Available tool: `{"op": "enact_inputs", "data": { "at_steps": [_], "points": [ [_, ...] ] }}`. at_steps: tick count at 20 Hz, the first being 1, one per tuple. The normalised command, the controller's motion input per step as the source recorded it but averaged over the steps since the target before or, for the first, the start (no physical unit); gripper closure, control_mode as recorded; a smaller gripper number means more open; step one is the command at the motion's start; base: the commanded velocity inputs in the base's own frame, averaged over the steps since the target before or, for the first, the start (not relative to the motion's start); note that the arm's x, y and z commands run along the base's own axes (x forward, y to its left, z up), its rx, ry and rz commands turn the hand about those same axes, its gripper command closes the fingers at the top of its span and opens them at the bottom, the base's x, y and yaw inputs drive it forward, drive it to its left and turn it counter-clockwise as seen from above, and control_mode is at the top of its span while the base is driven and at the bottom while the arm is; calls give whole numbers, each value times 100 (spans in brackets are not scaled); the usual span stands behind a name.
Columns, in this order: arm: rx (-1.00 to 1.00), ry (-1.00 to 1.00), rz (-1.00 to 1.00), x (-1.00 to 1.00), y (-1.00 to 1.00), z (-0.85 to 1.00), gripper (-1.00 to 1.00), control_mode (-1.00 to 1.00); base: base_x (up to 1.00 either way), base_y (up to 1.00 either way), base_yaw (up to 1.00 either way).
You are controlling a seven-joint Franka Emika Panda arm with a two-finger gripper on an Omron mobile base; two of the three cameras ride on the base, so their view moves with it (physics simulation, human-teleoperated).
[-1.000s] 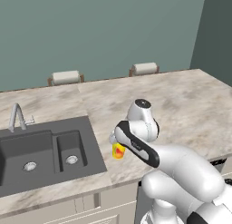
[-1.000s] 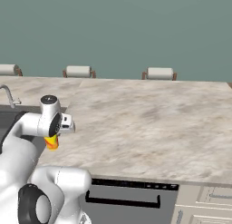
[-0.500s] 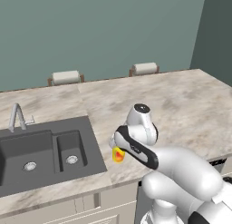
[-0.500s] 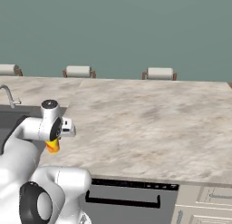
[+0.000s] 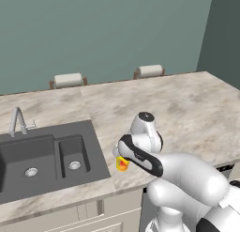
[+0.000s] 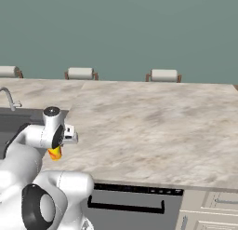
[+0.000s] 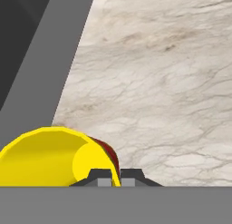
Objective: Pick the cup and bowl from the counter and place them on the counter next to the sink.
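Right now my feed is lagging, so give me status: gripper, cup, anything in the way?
Gripper shut on the cup. Cup low over the counter, just right of the sink. Landing spot looks bare; bowl unseen.

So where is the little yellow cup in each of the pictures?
Left base view: the cup peeks out low in the middle, under the arm's hand, just right of the sink.
Right base view: it is low on the left, under the hand, above the counter.
Hand view: it fills the bottom left, with the gripper pinching its rim.
Shared landmark: the dark sink, close beside the cup.
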Motion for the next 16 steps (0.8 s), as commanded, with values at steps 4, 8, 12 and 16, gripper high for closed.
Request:
{"op": "enact_inputs", "data": {
  "at_steps": [4, 8, 12, 16],
  "points": [
    [0, 0, 0, 0, 0, -21, 100, -100, 0, 0, 0],
    [0, 0, 0, 0, 0, -21, 100, -100, 0, 0, 0],
    [0, 0, 0, 0, 0, -13, 100, -100, 0, 0, 0],
    [0, 0, 0, 0, 0, 0, 100, -100, 0, 0, 0]
  ]
}}
